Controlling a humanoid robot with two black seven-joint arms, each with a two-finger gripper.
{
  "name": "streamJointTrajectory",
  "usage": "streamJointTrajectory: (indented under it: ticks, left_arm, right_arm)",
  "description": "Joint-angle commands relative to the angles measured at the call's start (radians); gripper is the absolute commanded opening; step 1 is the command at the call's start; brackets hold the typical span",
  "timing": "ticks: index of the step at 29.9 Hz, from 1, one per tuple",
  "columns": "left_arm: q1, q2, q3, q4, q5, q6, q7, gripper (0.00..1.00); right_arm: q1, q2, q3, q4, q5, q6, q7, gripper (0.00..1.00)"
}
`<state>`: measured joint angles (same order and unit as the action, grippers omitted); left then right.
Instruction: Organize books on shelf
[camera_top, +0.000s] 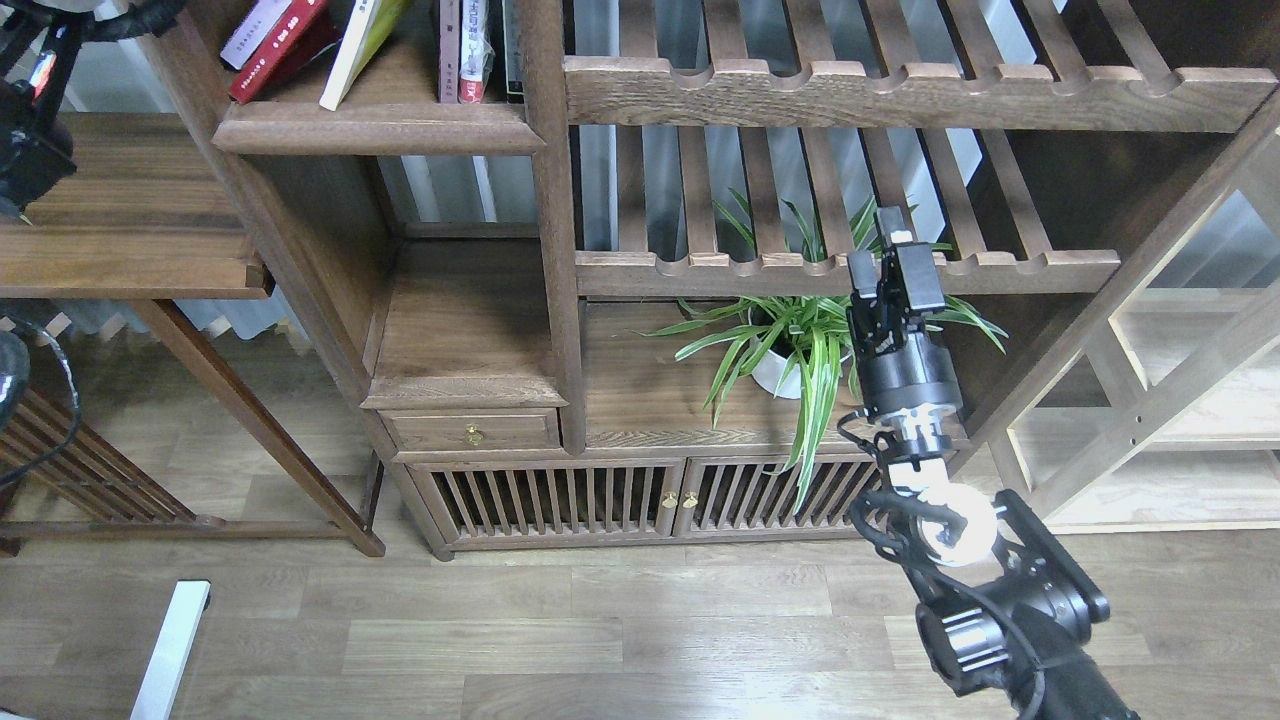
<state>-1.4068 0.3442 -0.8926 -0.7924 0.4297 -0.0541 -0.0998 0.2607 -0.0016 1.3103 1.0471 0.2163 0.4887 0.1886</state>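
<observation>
The books (300, 40) lean loosely on the shelf (375, 128), toward its left end; they look stiff-edged but floppy and moderately heavy, so pinching near the spine seems wisest. The right gripper (890, 250) hovers empty by the plant (800, 340), fingers wide apart; the left arm's fingers I cannot tell.

Books (300, 45) lean on the shelf (375, 128), upper left of the plant (790, 345), perhaps potted.
</observation>
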Motion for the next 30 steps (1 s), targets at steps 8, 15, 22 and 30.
streamJointTrajectory:
  ticks: [8,15,22,30]
  left_arm:
    - [0.127,0.035,-0.025,-0.110,-0.118,-0.108,-0.188,0.99]
    - [0.170,0.024,-0.026,-0.114,-0.241,-0.333,-0.314,0.99]
    - [0.298,-0.020,-0.028,-0.114,-0.416,-0.435,-0.333,0.99]
    - [0.362,-0.031,-0.009,-0.134,-0.467,-0.435,-0.317,0.99]
  right_arm:
    - [0.057,0.002,-0.077,-0.001,-0.005,0.000,0.000,0.86]
    - [0.100,0.002,-0.088,-0.001,-0.006,0.000,-0.004,0.86]
    - [0.150,0.002,-0.143,0.007,-0.008,0.000,-0.006,0.86]
    - [0.199,0.002,-0.161,0.037,-0.038,0.000,-0.009,0.86]
